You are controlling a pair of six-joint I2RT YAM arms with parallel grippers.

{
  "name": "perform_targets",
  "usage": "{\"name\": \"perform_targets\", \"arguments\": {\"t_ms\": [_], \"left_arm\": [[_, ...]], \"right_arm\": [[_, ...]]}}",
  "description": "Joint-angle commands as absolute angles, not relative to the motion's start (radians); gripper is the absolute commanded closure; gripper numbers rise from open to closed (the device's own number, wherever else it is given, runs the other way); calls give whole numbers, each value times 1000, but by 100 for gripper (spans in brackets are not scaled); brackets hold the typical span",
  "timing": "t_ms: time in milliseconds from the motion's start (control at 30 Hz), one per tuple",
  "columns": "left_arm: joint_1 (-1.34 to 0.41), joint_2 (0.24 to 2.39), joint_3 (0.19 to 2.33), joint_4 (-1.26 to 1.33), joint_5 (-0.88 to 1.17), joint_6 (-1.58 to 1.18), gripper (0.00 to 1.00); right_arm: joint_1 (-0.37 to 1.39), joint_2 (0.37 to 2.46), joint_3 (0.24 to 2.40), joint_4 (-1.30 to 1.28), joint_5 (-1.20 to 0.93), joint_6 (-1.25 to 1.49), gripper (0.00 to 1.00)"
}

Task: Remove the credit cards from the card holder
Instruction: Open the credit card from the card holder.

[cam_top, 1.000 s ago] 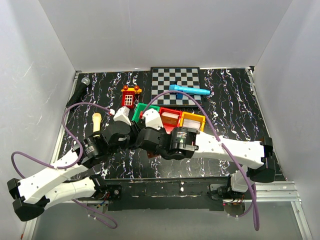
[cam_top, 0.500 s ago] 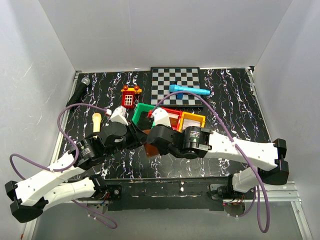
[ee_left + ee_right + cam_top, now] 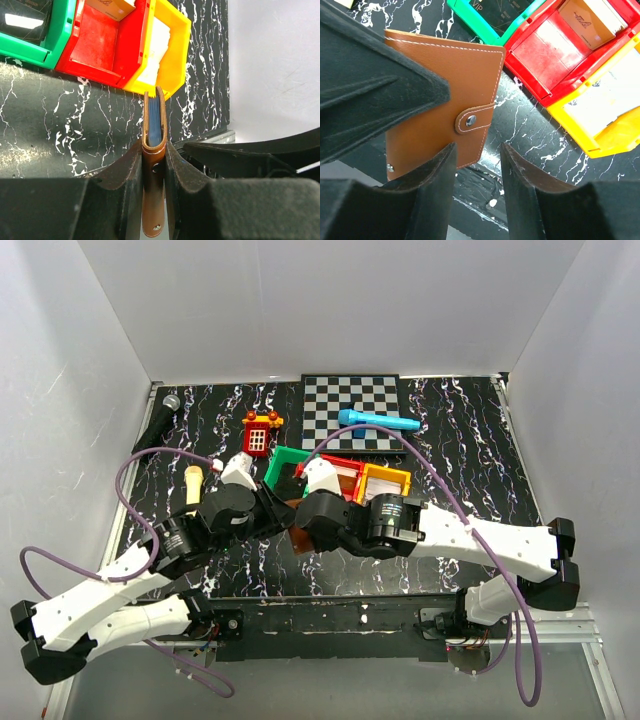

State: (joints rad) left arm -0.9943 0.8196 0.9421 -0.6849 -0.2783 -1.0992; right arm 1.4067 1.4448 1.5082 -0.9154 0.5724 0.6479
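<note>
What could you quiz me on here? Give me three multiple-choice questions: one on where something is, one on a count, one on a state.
1. Where is the brown card holder?
A) on the checkerboard
B) clamped in the left gripper
C) lying open on the table

2. How many plastic bins sit side by side?
A) one
B) five
C) three

3. The card holder's snap tab is:
A) fastened
B) undone
C) torn off

Answers:
1 B: the left wrist view shows that gripper's fingers pressing on both sides of the card holder.
2 C: there is a green bin, a red bin and a yellow bin.
3 A: the tab lies buttoned across the closed cover.
</note>
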Motion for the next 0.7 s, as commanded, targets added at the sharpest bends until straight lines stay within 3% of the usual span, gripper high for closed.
{"name": "perform_targets", "arguments": {"t_ms": [0,667], "left_arm": [[-994,841,976,-689,-301,-1121,100],[-994,859,1011,-695,-279,-1143,100]], "right_arm": [[1408,1454,1577,-905,600,627,51],[1407,1643,1738,-1103,699,655,58]]}}
